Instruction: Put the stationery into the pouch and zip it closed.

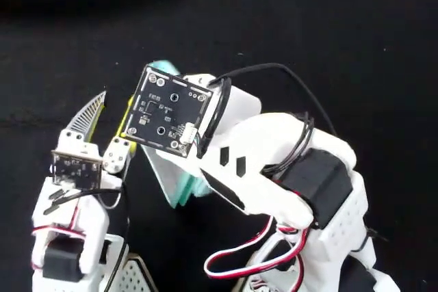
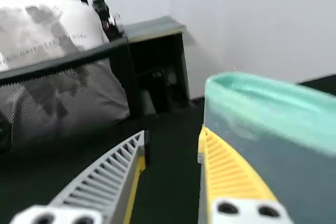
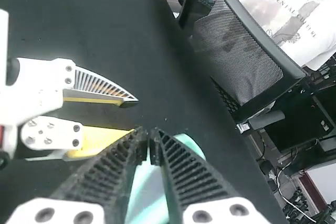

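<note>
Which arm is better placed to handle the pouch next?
Right, probably: the right end effector is shut at the top edge of the pouch; the left end effector is open beside it.

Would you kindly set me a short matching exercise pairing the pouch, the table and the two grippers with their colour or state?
Things:
1. pouch
2. left gripper
3. right gripper
4. table

Colour or state:
a. open
b. black and flat
c. mint green
d. shut on the pouch

Pairs: 1-c, 2-a, 3-d, 4-b.
</note>
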`<state>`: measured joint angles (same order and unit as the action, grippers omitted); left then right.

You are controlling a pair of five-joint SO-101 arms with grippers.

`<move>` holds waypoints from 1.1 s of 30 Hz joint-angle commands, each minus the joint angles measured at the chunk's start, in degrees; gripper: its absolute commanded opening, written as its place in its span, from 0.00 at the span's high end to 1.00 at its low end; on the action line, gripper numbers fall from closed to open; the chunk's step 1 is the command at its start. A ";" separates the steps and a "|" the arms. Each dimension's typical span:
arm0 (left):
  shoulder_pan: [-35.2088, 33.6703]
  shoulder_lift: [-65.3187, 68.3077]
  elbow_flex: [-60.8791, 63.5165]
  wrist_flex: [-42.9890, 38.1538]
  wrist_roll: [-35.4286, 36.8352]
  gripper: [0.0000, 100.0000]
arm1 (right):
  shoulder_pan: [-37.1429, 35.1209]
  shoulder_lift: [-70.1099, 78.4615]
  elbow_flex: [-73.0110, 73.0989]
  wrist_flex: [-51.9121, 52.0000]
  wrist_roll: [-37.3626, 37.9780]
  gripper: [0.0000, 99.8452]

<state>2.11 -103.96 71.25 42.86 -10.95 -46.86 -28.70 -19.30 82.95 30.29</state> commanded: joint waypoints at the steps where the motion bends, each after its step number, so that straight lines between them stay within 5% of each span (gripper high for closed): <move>1: -3.03 -0.53 -10.24 10.20 0.53 0.82 | -0.53 0.57 -2.24 -0.88 0.26 0.99; 8: 2.33 -0.53 -25.36 31.65 0.18 0.82 | 0.00 0.48 -2.15 -0.79 0.62 0.99; 12: 3.38 -0.53 -26.24 37.71 0.09 0.82 | 9.41 -0.92 -0.48 5.10 0.26 0.98; 18: 3.74 -0.53 -26.15 37.45 0.44 0.82 | 41.05 -1.80 12.18 5.01 -6.68 0.98; 21: 3.74 -0.53 -24.13 35.60 0.44 0.82 | 52.31 -0.84 25.63 1.67 -11.34 0.90; 24: 3.82 -0.53 -21.05 33.85 0.53 0.82 | 57.49 0.31 40.13 -5.45 -12.75 0.82; 33: 3.82 -0.53 -18.68 31.74 0.53 0.82 | 60.57 0.66 65.63 -27.60 -16.44 0.82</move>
<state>5.27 -104.22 52.79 76.44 -10.95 11.87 -28.09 42.51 61.23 16.13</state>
